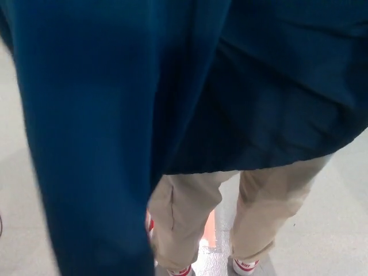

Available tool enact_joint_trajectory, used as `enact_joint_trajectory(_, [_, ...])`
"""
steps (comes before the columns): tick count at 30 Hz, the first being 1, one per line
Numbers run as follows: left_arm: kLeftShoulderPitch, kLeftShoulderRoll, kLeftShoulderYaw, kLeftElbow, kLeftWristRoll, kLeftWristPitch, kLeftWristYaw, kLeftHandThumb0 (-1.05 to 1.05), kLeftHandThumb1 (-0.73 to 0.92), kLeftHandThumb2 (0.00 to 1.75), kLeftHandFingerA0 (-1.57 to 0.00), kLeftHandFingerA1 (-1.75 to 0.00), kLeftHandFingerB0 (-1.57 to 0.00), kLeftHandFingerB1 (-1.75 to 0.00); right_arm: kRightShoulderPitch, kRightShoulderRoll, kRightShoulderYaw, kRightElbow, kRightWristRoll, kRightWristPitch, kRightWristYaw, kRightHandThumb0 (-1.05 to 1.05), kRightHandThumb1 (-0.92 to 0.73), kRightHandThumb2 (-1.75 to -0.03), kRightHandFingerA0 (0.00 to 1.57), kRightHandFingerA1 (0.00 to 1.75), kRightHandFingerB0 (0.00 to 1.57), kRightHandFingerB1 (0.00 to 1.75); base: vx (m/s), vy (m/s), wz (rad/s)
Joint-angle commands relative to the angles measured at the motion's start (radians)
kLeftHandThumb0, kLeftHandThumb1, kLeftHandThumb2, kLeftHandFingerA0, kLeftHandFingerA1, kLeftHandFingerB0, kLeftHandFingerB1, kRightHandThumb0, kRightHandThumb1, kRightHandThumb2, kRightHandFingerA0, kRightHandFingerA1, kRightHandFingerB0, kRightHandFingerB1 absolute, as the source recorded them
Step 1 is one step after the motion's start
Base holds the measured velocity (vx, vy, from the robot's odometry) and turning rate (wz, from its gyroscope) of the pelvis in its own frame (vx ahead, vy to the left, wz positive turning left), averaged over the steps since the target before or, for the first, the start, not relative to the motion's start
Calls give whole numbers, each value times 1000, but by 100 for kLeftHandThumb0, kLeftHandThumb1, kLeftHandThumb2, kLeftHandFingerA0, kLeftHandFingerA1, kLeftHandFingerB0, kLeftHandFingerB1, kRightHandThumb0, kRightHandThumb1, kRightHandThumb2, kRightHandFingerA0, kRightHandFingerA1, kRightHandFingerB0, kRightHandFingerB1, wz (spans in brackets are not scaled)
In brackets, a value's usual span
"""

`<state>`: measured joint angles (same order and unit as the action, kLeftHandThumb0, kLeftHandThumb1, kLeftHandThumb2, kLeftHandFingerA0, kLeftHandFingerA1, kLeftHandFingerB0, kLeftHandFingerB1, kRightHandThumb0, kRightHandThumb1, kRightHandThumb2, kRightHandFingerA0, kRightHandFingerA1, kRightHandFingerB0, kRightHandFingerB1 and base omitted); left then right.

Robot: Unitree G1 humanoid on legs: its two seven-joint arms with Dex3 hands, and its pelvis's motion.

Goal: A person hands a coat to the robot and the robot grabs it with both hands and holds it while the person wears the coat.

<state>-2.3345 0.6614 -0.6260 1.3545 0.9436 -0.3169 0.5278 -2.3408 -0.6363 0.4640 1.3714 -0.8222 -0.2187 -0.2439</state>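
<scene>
Hands: neither shows; their state cannot be told.
Coat (115, 115): dark blue, hanging lengthwise downward.
Person's legs (190, 218): beige trousers, behind the hem.

The coat (115, 115) blocks nearly your whole view; the person's legs (190, 218) stand close behind, bare floor (333, 230) either side.

- floor (339, 230) is pale grey, pretty smooth; slightly glossy, soft reflections near the bottom middle
- orange-red stripe (211, 227) marked on it; light's even, no harsh shadows
</scene>
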Motion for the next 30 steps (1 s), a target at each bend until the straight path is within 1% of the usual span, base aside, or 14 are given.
enact_joint_trajectory(1, [-6,55,-2,15,19,55,2,-48,55,90,-120,-145,-88,-125,-13,-37,-5,-1,-1,28,-17,-42,-84,-66,90,175,67,154,0,0,0])
enact_joint_trajectory(5, [-4,56,-5,15,21,55,5,-46,55,90,-120,-143,-86,-122,-14,-39,-3,-1,-3,23,-16,-41,-83,-65,91,175,69,155,0,0,0])
enact_joint_trajectory(7, [-2,57,-4,15,20,49,5,-47,54,88,-120,-145,-87,-123,-13,-41,-2,-1,-5,16,-18,-40,-83,-65,92,175,73,154,0,0,0])
enact_joint_trajectory(12, [0,55,-3,15,18,54,-9,-47,56,90,-119,-143,-87,-123,-14,-40,0,-1,-6,22,-12,-41,-84,-65,91,175,71,155,0,0,0])
enact_joint_trajectory(14, [5,56,1,15,14,49,-2,-47,54,89,-119,-144,-90,-126,-14,-38,-2,0,-4,27,-7,-41,-84,-65,89,175,69,152,0,0,0])
enact_joint_trajectory(17, [4,59,3,16,15,48,-5,-48,54,89,-120,-145,-90,-126,-15,-38,-2,-1,-4,23,-10,-41,-83,-65,90,175,68,157,0,0,0])
enact_joint_trajectory(21, [4,64,4,15,17,47,-12,-49,54,88,-120,-145,-91,-127,-15,-36,-2,-1,-4,24,-14,-41,-83,-65,90,175,66,156,0,0,0])
enact_joint_trajectory(22, [4,65,0,15,22,51,-10,-39,73,62,-90,-175,-71,-162,-17,-34,-4,0,-2,29,-4,-42,-83,-65,90,175,68,152,0,0,0])
enact_joint_trajectory(23, [4,66,-4,15,27,55,-10,-40,74,62,-90,-175,-70,-162,-17,-34,-5,0,0,29,-3,-41,-83,-65,90,175,70,151,0,0,0])
enact_joint_trajectory(24, [3,66,-7,15,31,60,-11,-39,73,62,-90,-175,-72,-159,-16,-34,-6,-1,0,25,-7,-41,-82,-65,90,175,69,152,0,0,0])
enact_joint_trajectory(27, [4,65,-6,15,31,60,-12,-40,72,62,-89,-175,-73,-157,-15,-36,-8,-1,2,22,-7,-41,-82,-65,90,175,69,152,0,0,0])
enact_joint_trajectory(28, [4,64,-3,14,28,58,-19,-40,72,67,-90,-175,-77,-153,-14,-37,-10,-1,5,22,-2,-40,-83,-65,90,175,69,151,0,0,0])
enact_joint_trajectory(29, [4,64,-4,14,29,56,-20,-48,54,90,-122,-144,-90,-122,-13,-37,-13,-1,7,22,2,-40,-83,-65,90,175,70,150,0,0,0])
enact_joint_trajectory(30, [4,65,-6,14,32,55,-18,-48,54,90,-122,-144,-90,-122,-12,-37,-16,-1,10,22,6,-40,-83,-65,90,175,70,150,0,0,0])
